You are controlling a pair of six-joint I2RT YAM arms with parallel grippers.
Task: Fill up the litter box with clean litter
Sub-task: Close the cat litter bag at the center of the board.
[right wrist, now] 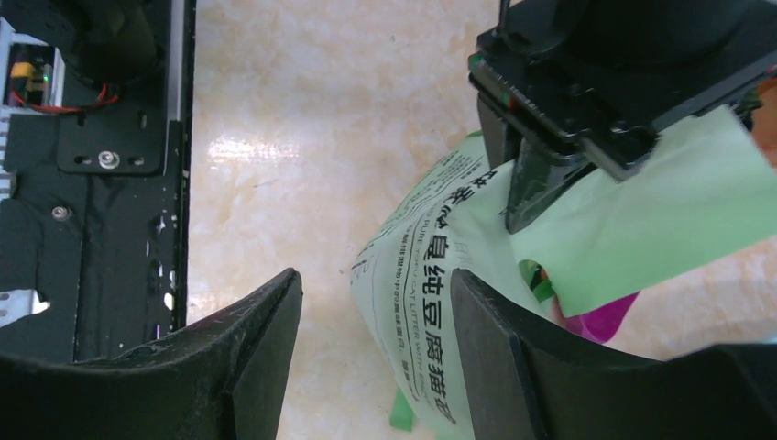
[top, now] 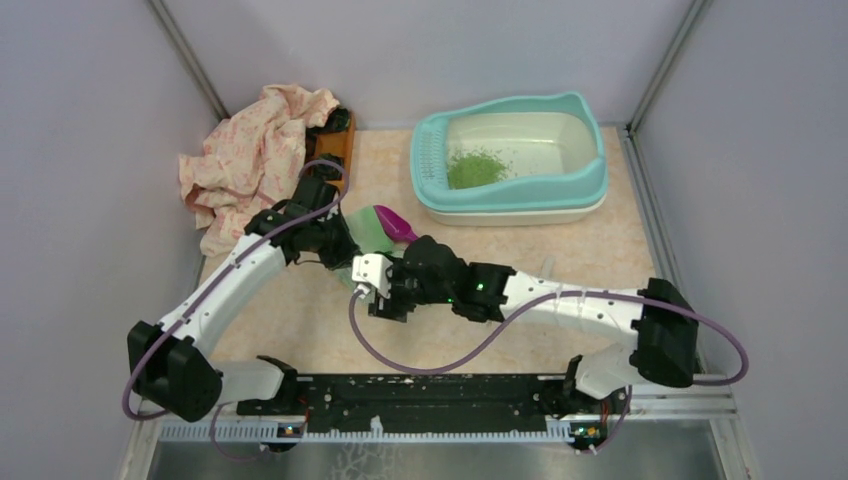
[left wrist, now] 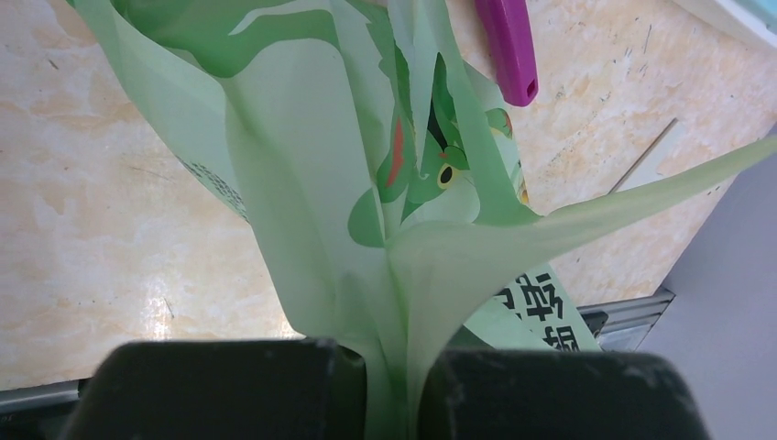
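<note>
The litter box, teal-rimmed with a cream basin, stands at the back right. A small pile of clean litter lies in its left part. My left gripper is shut on a gathered fold of the pale green printed bag, which hangs stretched over the table. In the right wrist view that left gripper pinches the bag from above. My right gripper stands open beside the bag, whose printed side bulges into the gap against the right finger. A purple scoop lies just behind the bag.
A crumpled pink floral cloth and a small brown wooden tray sit at the back left. Grey walls close in both sides. The black base rail runs along the near edge.
</note>
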